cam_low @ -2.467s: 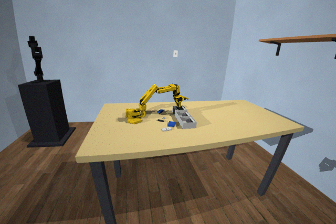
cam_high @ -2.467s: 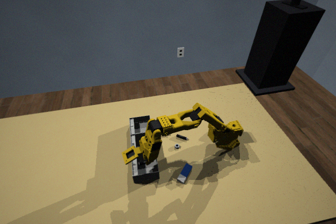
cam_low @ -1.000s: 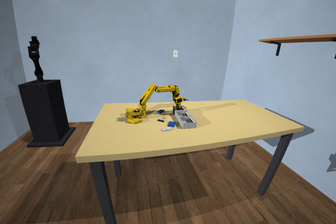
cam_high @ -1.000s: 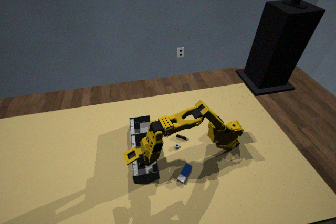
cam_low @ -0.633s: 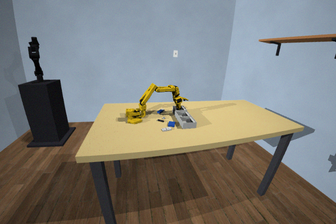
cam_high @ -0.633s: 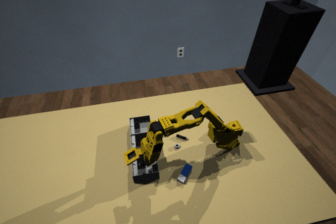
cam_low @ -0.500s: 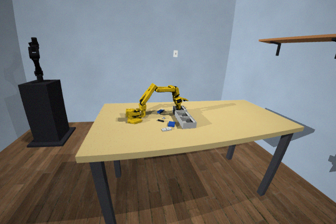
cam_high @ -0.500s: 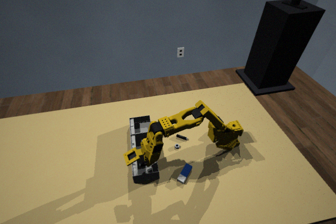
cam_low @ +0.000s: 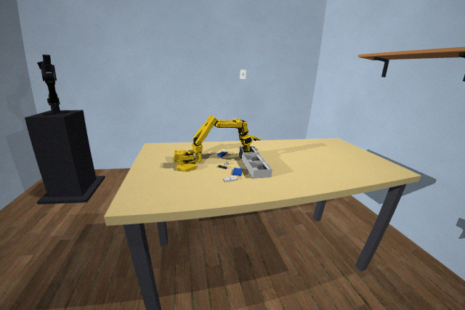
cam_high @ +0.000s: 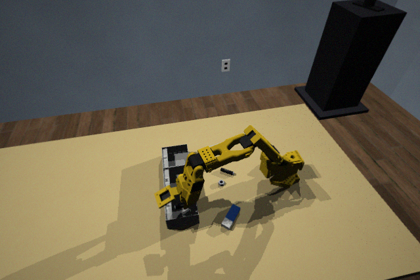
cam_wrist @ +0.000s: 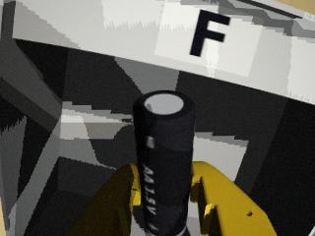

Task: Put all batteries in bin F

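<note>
Black and cylindrical, the battery point(cam_wrist: 163, 167) sits clamped in the claw point(cam_wrist: 167, 212), pointing down into the bin marked F point(cam_wrist: 211, 39). The wrist view shows the F label on the light rim straight ahead and the dark floor of that compartment beneath the battery's tip. From the top view the claw point(cam_high: 186, 199) hangs over the near end of the grey row of bins point(cam_high: 165, 168) on the counter point(cam_high: 67, 181).

The step in hand looks like the release. Done well, it calls for the battery's whole length to be inside the rim of the F compartment before the jaws part, so it cannot catch on a wall or bounce out. A low, centred drop seems safest, since the bins must stay standing and everything must settle. The arm should then lift straight up without nudging the bin's wall.

The claw stands nearly closed, its yellow fingers pressed on either side of the battery's body; it touches nothing else that can be seen.

Another small dark cylinder point(cam_high: 227, 171), perhaps a second battery, lies on the counter beside a nut point(cam_high: 221, 183), with a blue-and-white block point(cam_high: 231, 216) nearer the edge.
</note>
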Robot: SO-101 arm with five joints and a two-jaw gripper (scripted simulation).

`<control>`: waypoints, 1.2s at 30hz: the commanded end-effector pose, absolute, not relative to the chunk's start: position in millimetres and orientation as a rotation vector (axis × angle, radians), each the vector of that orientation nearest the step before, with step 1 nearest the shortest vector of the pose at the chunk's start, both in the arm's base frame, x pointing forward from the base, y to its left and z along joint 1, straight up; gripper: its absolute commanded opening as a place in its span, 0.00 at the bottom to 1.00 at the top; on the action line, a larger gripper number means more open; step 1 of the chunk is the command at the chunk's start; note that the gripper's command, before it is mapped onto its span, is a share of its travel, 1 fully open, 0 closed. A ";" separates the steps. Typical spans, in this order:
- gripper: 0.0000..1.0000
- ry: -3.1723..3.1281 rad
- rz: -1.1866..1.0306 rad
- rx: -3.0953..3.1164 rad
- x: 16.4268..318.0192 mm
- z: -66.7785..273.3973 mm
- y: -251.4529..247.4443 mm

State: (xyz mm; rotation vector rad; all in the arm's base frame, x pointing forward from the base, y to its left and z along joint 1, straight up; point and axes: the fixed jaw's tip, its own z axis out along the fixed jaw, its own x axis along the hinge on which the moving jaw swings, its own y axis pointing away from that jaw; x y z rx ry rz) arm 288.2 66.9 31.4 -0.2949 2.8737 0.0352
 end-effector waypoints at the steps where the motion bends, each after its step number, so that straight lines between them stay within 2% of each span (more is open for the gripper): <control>1: 0.00 2.780 0.054 -0.287 296.3 51.2 72.3; 28: 0.00 2.780 0.054 -0.287 296.6 46.5 72.3; 36: 0.04 2.780 0.054 -0.287 296.6 46.5 72.3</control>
